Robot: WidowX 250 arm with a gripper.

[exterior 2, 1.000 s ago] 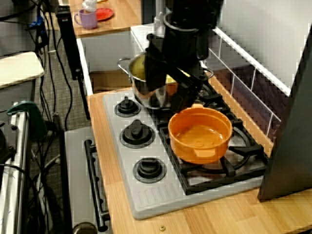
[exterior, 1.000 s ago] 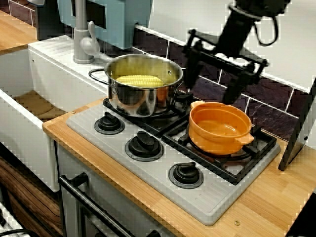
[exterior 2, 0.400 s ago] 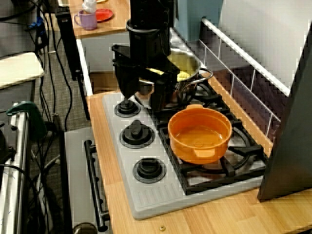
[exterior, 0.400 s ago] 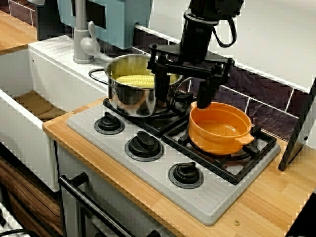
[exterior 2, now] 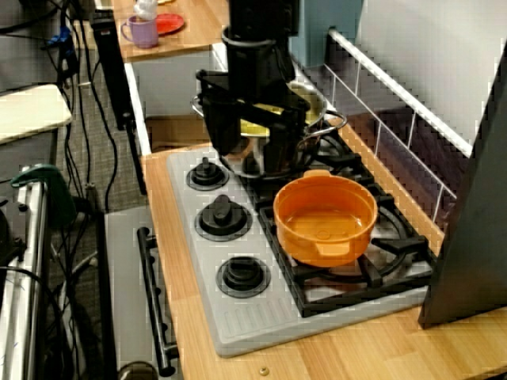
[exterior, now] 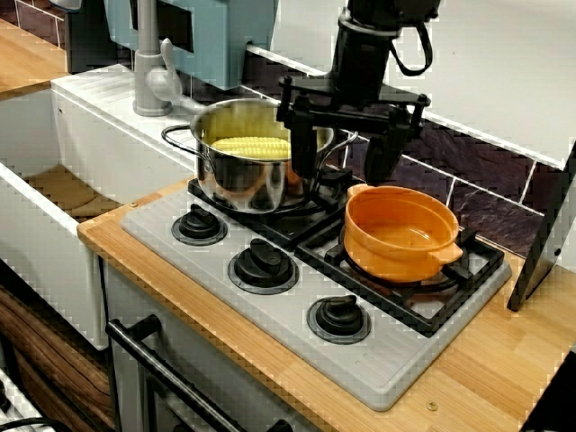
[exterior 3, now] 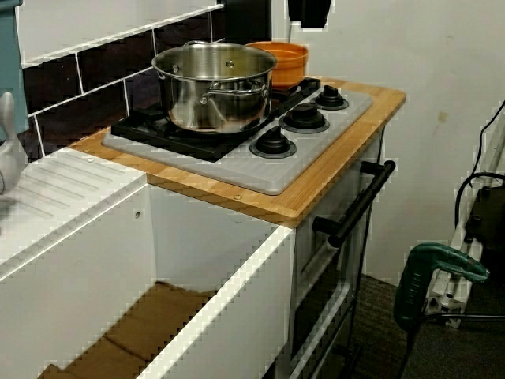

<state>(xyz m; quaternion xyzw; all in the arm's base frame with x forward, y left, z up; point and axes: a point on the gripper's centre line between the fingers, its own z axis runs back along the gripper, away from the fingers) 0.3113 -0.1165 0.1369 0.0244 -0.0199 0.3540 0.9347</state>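
The gripper (exterior: 342, 153) hangs over the stove, above the gap between the steel pot (exterior: 256, 175) and the orange pot (exterior: 396, 236). Its jaws stand wide and hold nothing. In the view facing the tiled wall, one finger crosses in front of the steel pot's rim and the other stands just over the far rim of the orange pot. From these pictures one cannot tell whether either finger touches a pot.

The step in hand looks like an approach, with the jaws positioned above the pots and no grasp made. Any grasp from here would call for lining the jaws up over one rim or handle and then lowering with care, because the two pots stand very near each other.

The steel pot sits near the back edge at the sink end of the bench. The orange pot is just beside it, toward the other end.

By count:
- Two pots.
- One corn cob (exterior: 247, 146), lying inside the steel pot.
- Three black knobs (exterior: 263, 263) in a row along the front edge of the stove (exterior: 396, 373).
- One gripper.
- One faucet (exterior: 148, 63) by the sink.
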